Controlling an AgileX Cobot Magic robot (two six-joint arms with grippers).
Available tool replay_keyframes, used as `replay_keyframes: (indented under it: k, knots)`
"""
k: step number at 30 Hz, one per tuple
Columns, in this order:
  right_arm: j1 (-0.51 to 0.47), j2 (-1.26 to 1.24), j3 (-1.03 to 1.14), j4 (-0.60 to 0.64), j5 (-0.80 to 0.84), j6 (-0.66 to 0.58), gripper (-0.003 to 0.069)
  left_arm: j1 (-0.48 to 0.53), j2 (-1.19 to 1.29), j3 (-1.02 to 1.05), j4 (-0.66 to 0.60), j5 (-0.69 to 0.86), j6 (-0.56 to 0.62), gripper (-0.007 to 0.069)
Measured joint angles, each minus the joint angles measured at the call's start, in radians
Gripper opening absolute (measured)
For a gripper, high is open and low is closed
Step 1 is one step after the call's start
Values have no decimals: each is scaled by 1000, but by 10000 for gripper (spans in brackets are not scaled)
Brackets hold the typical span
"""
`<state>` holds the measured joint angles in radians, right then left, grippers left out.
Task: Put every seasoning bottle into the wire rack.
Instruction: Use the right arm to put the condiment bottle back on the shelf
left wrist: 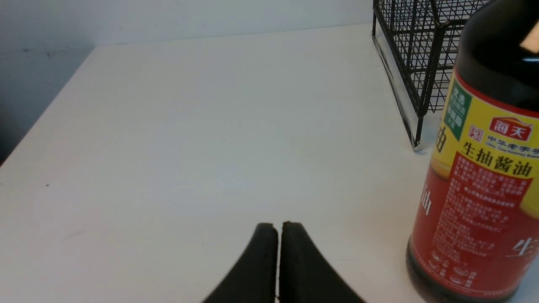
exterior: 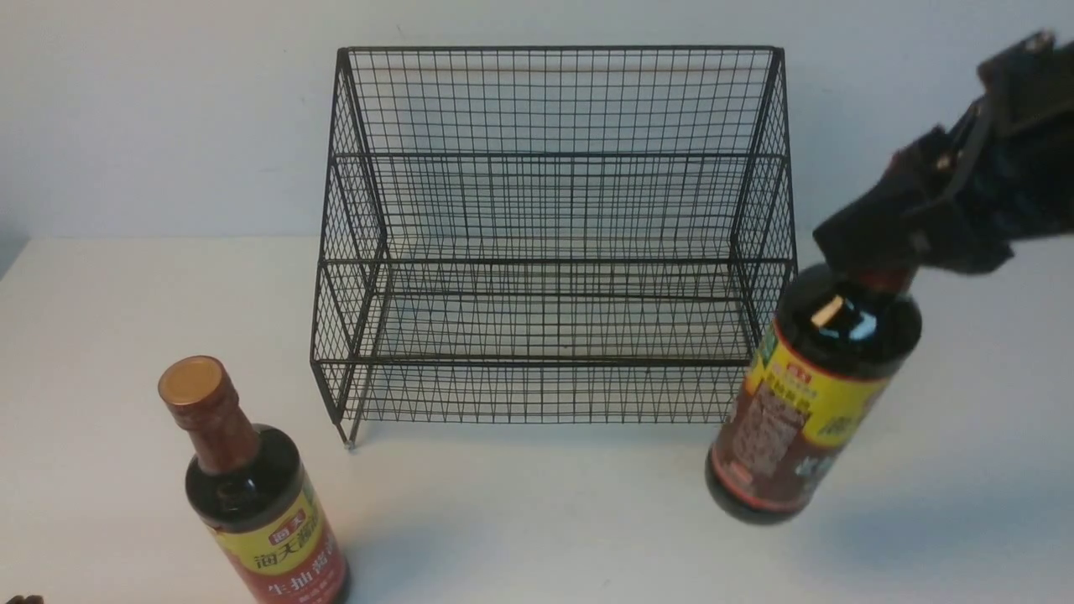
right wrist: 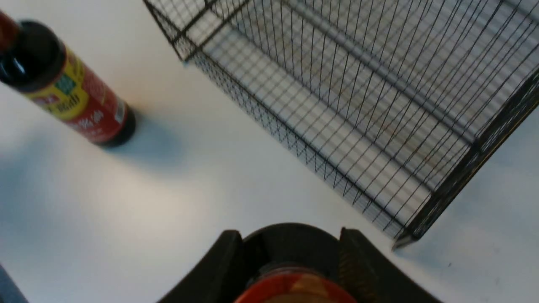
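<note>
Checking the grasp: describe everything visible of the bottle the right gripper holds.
The held bottle is glossy, dark, with a yellow-and-brown label and reddish neck. It tilts, top leaning right, beside the wire rack at its front right corner. The right gripper is shut on its neck; whether its base touches the table is unclear.

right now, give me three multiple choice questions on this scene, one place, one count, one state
1. Where is the dark, red-labelled soy-sauce bottle? A on the white table, front-left of the black wire-mesh rack; B on the rack's lower step; C on its upper step.
2. How many bottles are inside the rack? A none; B one; C two.
3. What is the right pincer doing? A hanging open, empty; B shut on the neck of the tilted brown-labelled soy-sauce bottle; C resting on the rack.
Answers: 1 A, it stands outside the mesh; 2 A, both steps are bare; 3 B, it clamps the neck.
</note>
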<state>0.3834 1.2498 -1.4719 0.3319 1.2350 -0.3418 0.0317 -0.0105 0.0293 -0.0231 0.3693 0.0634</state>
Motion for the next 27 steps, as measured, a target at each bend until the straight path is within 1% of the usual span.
replay_keyframes:
  k: [5, 6, 7, 11, 20, 27]
  knots:
    - [0, 8, -108, -49, -103, 3, 272, 0, 0, 0, 0, 0, 0, -5]
    - [0, 15, -134, -65, -141, 5, 272, 0, 0, 0, 0, 0, 0, -5]
    - [0, 38, -182, -92, -215, 5, 272, 0, 0, 0, 0, 0, 0, -5]
    - [0, 109, -257, -107, -303, 5, 272, 0, 0, 0, 0, 0, 0, -5]
    - [0, 319, -334, -95, -360, 10, 272, 0, 0, 0, 0, 0, 0, -5]
    - [0, 374, -335, -100, -436, 12, 272, 0, 0, 0, 0, 0, 0, -5]
